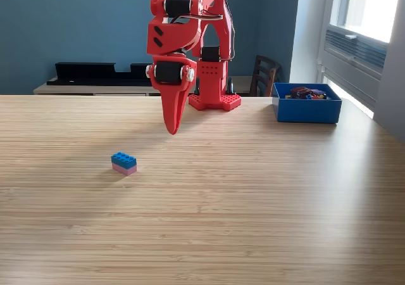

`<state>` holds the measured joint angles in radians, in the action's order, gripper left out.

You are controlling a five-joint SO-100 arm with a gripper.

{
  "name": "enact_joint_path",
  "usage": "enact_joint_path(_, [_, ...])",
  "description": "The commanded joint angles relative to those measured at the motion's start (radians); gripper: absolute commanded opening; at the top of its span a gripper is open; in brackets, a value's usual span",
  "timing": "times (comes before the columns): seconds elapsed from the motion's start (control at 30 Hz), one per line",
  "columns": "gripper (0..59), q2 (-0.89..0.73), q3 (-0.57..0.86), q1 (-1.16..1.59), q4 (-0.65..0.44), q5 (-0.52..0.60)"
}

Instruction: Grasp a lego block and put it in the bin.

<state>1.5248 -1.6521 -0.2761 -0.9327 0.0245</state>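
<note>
Red gripper (172, 128), exterior view: your fingers sit together, holding nothing, poised above the table (253, 202). 1 blue-over-pink lego block (124, 163) lies ungrasped toward the view's left; the bin (307, 109), far right, already holds several pieces, so grasp and drop remain.

No readable text, label or number anywhere

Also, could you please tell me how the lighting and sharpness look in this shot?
In the exterior view, daylight enters from the window at the view's right and blows out there; the table shows soft shadow bands; the lego block and bin look sharp, with no obvious blur.
</note>
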Motion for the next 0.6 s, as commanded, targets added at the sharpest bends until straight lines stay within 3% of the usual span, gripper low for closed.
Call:
enact_joint_path(0.03, [17.3,0.037,-0.009,-0.061,0.086,-0.017])
enact_joint_path(0.17, [21.2,0.037,-0.011,-0.115,0.121,-0.006])
enact_joint_path(0.6, [22.2,0.034,0.058,-0.181,0.077,0.063])
